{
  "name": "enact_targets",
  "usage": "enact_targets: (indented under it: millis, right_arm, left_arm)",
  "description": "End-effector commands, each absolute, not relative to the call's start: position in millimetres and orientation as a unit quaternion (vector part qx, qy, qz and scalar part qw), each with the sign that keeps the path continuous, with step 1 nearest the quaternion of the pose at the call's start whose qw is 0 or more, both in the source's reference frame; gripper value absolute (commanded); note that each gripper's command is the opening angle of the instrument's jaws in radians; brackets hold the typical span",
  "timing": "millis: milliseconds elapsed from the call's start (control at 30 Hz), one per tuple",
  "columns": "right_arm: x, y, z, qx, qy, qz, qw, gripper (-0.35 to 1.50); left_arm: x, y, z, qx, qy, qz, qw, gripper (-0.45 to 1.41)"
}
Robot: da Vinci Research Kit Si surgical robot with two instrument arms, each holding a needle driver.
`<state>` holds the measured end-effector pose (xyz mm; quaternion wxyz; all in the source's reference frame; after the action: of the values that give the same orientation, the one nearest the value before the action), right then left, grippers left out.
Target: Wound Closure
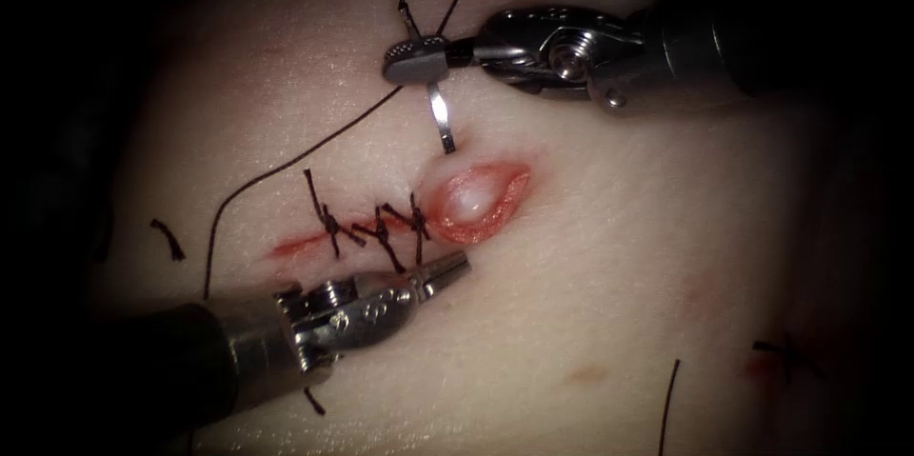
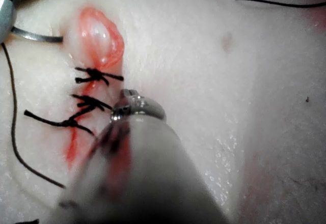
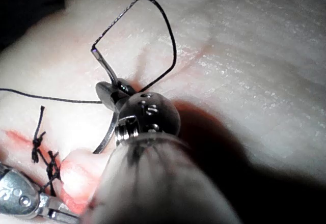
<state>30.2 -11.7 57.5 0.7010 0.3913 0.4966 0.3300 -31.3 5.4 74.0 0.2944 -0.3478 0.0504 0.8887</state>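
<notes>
Your right tool's fingers (image 1: 416, 61) clamp the curved steel needle (image 1: 440, 121) near its tail, tip below them entering the pale tissue (image 1: 619, 228) beside the open red cut (image 1: 476, 201); left fingers (image 1: 446, 270) closed, empty.

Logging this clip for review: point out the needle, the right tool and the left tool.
needle (image 1: 439, 118), endoscope view, on its bare shaft between the right tool's jaws and the tissue.
right tool (image 1: 416, 61), endoscope view, on the jaw tips shut on the needle.
left tool (image 1: 446, 270), endoscope view, on the shut jaw tips.

right end effector (image 1: 419, 60) clamped — left end effector (image 1: 447, 270) closed, empty
</notes>
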Motion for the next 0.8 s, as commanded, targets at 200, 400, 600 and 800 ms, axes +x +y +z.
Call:
enact_targets:
  millis: [200,400,600,800]
  right_arm:
    - [30.5,-13.6,57.6,0.433,0.467,0.364,0.680,-0.35]
    - [30.5,-15.3,57.2,0.460,0.445,0.388,0.663,-0.35]
    - [30.4,-16.3,56.3,0.472,0.438,0.389,0.659,-0.35]
    - [29.8,-18.3,55.2,0.477,0.436,0.385,0.659,-0.35]
  left_arm:
    - [-31.7,5.5,74.5,-0.348,0.050,0.889,0.294,-0.03]
    - [-31.6,5.6,74.4,-0.348,0.049,0.889,0.295,-0.03]
    - [-31.6,5.7,74.4,-0.348,0.049,0.888,0.295,-0.03]
    - [-31.3,5.9,74.3,-0.349,0.047,0.888,0.295,-0.03]
